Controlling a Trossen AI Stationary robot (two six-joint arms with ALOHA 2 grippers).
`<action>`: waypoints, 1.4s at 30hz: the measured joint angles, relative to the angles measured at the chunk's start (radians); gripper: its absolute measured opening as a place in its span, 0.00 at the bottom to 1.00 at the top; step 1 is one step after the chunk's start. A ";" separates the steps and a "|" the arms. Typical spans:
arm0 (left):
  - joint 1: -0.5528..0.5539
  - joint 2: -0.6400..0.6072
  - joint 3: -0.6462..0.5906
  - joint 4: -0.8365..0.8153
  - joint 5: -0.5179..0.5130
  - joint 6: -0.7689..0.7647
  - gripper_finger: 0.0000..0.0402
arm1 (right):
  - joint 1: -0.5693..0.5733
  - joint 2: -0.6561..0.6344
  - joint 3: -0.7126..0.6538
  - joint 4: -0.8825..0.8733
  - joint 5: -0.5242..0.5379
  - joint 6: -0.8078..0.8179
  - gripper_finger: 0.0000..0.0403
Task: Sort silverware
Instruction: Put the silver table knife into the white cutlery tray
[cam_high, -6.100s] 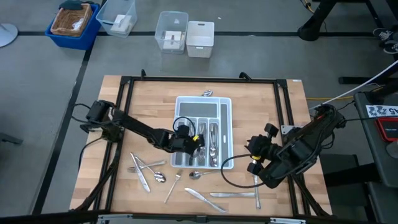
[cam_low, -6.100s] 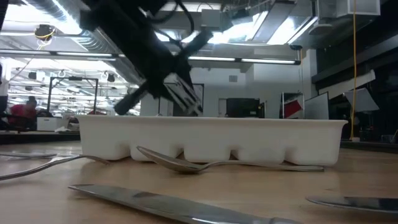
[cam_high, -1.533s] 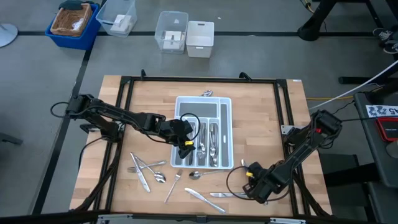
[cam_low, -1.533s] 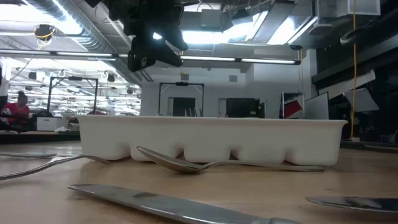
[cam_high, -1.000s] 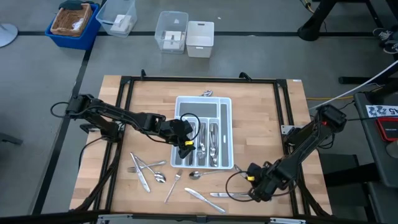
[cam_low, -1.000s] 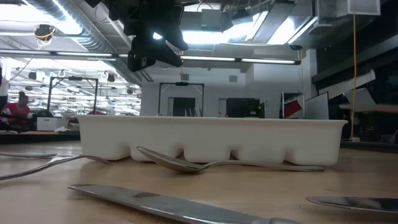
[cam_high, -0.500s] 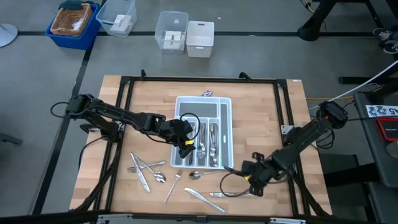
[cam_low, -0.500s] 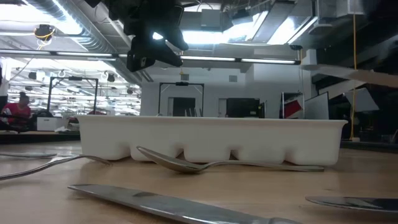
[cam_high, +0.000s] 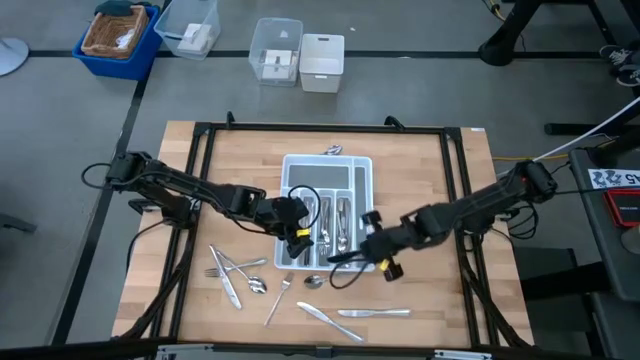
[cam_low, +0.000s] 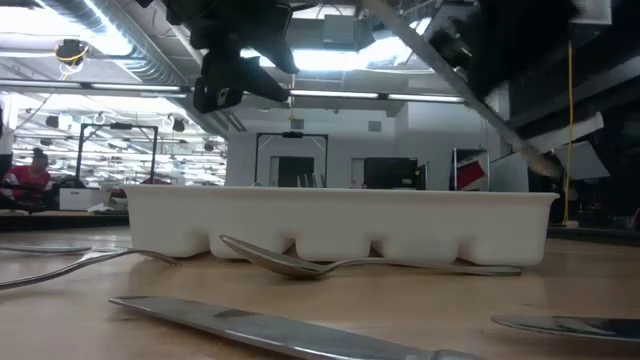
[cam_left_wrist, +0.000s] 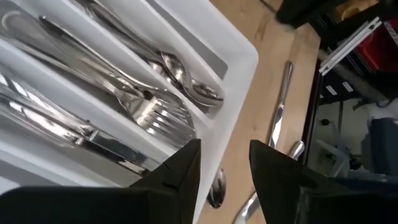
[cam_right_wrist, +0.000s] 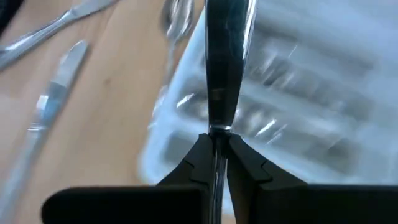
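Gripping a long silver utensil, the right gripper sits over the near right corner of the white tray, fingers clenched on the handle. It looks like a knife, though the wrist view is too blurred to be sure. In the low view the piece slants down to the right above the tray wall, clear of it.

Left gripper hangs over the tray's near left part, fingers apart, nothing between them. Below it, the left wrist view shows forks and spoons lying lengthwise in separate slots.

Loose silverware on the wooden table, near the front edge:
- spoon just beside the tray's near end, touching nothing else;
- fork left of it, angled;
- small spoon and a crossed cluster of pieces farther left;
- two knives at the near edge, one angled, well apart from the tray.

One small shiny piece lies just beyond the tray's far end.
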 joint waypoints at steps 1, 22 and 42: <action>0.000 0.000 0.000 -0.004 0.000 -0.013 0.32 | -0.015 0.000 0.019 0.004 0.007 -0.081 0.07; -0.266 -0.172 0.000 -0.332 -0.228 -0.669 0.32 | -0.210 0.146 0.062 0.355 0.003 -1.279 0.07; -0.369 -0.172 0.000 -0.339 -0.417 -0.874 0.32 | -0.353 0.420 0.061 0.655 -0.131 -1.369 0.07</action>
